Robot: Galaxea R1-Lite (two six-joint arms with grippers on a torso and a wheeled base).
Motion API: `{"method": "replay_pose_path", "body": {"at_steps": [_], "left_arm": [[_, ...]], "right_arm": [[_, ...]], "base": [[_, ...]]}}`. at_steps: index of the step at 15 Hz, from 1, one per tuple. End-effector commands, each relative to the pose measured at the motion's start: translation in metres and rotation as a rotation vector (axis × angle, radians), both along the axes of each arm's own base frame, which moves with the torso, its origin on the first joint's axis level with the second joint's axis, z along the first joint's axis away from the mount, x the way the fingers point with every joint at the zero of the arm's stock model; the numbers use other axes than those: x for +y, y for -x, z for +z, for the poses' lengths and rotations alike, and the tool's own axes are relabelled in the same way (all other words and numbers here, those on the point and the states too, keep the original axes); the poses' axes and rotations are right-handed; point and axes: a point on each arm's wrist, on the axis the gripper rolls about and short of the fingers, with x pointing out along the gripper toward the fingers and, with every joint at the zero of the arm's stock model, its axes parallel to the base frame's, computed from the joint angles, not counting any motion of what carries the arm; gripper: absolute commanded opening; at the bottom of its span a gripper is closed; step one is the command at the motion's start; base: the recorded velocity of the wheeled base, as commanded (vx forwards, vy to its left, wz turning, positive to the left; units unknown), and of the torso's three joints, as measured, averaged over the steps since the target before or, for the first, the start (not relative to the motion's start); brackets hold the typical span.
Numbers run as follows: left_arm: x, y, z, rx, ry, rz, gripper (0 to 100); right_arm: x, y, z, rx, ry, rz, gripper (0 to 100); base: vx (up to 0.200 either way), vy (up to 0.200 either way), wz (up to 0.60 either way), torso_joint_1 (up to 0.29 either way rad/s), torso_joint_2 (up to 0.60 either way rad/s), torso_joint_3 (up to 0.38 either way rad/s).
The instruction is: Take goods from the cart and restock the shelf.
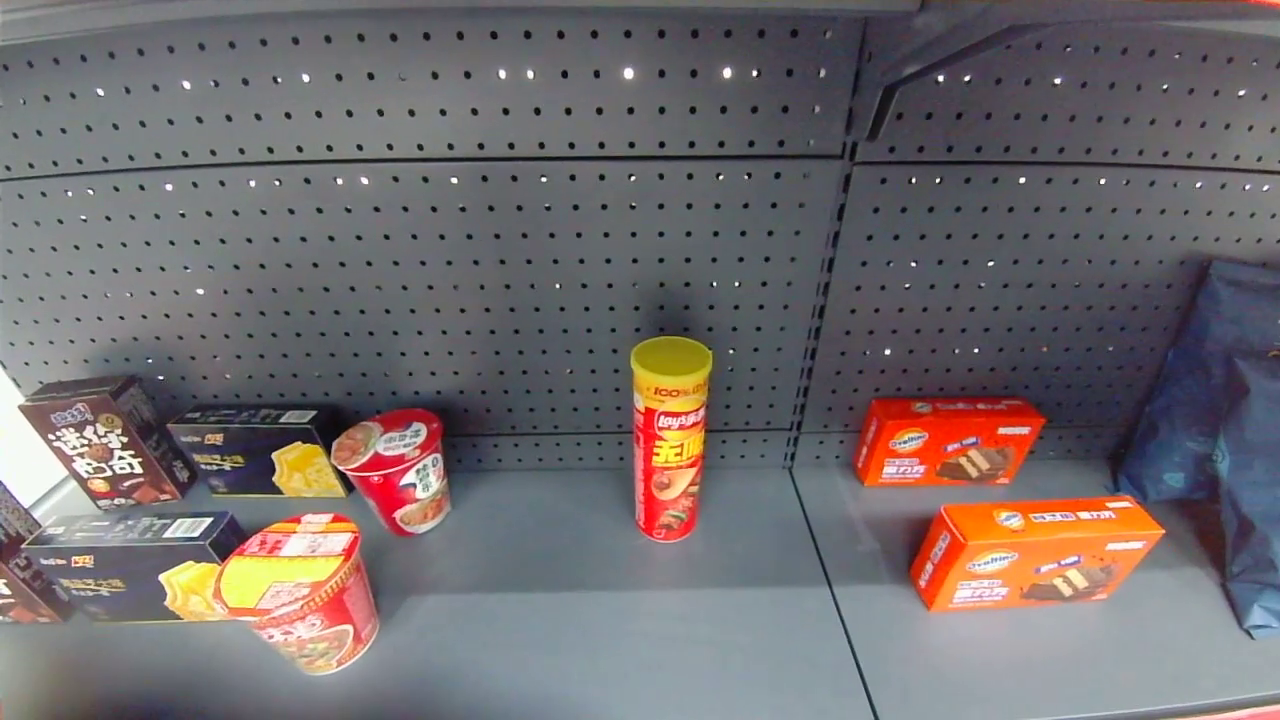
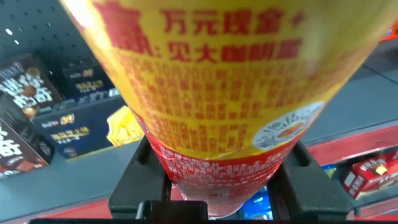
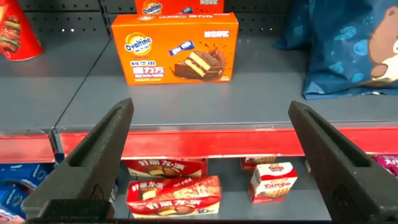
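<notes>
You face a grey shelf (image 1: 600,620) with a pegboard back (image 1: 450,250). At its right end lean dark blue bags (image 1: 1225,420), the largest goods on it. Left of them lie two orange boxes (image 1: 1035,552), one behind the other and apart. At the left end you have four dark boxes (image 1: 130,575): two side by side at the back and two nearer the front. A tall chips can (image 1: 670,440) stands upright near the middle, alone. Between it and the dark boxes sit two red cups (image 1: 300,590), both upright, one at the front and one farther back.

Your left gripper (image 2: 221,180) holds a noodle cup (image 2: 217,81). Its black fingers (image 2: 143,180) are clamped on the cup's narrow red end, before the left end of the shelf with the dark boxes behind it. Your right gripper (image 3: 211,155) hangs before the shelf's red front edge (image 3: 205,142), facing the nearer orange box, its fingers (image 3: 93,155) spread wide apart.
</notes>
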Motion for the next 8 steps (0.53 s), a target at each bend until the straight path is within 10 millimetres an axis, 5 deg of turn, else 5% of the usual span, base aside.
{"method": "replay_pose_path", "body": {"at_steps": [1, 4, 8], "left_arm": [[0.0, -0.003, 0.012, 0.003, -0.007, 0.009, 0], [0.001, -0.005, 0.022, -0.004, -0.016, 0.066, 0], [0.001, -0.008, 0.009, 0.034, -0.018, 0.086, 0]], "right_arm": [[0.0, 0.0, 0.0, 0.001, 0.003, 0.002, 100], [0.0, 0.0, 0.0, 0.0, -0.006, -0.003, 100], [0.0, 0.0, 0.0, 0.0, 0.0, -0.006, 100]], "base": [[0.0, 0.0, 0.0, 0.0, 0.0, 0.0], [0.0, 0.0, 0.0, 0.0, 0.0, 0.0], [0.0, 0.0, 0.0, 0.0, 0.0, 0.0]]}}
